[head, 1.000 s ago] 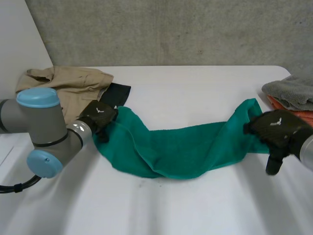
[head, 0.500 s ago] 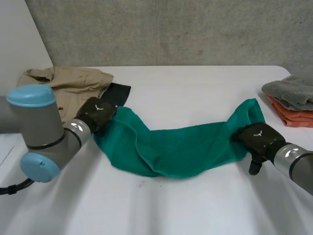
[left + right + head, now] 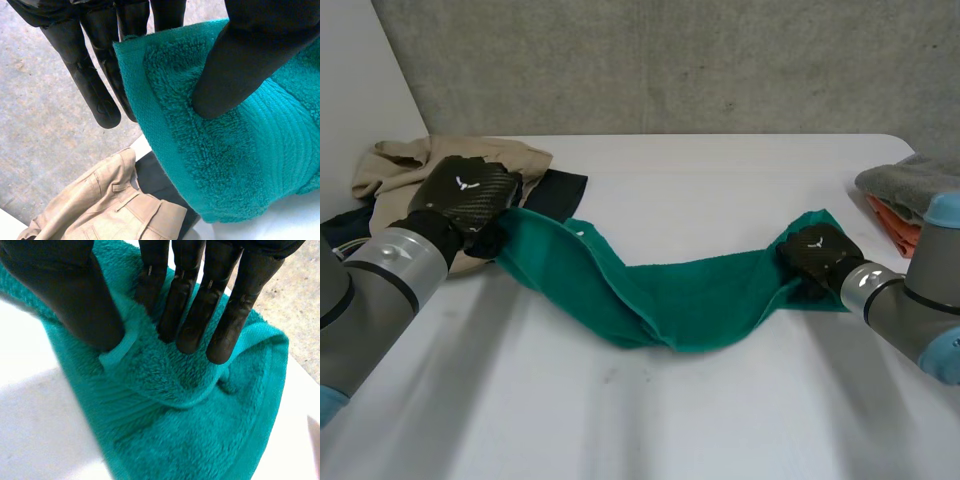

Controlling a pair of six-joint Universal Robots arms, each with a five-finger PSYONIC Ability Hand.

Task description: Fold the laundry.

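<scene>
Green terry towel [image 3: 700,300] sagged limp and light, I reckoned; my left robot hand [image 3: 465,190] pinched one end, right robot hand [image 3: 812,252] clamped the other. Ends seemed best.

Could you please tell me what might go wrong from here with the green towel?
The green towel is twisted and sags in the middle, so a fold made now would probably come out crooked. The left hand pinches it near the hem with some fingers off the cloth, so that end could slip. The right hand and its arm are close to the grey cloth and might nudge it.
</scene>
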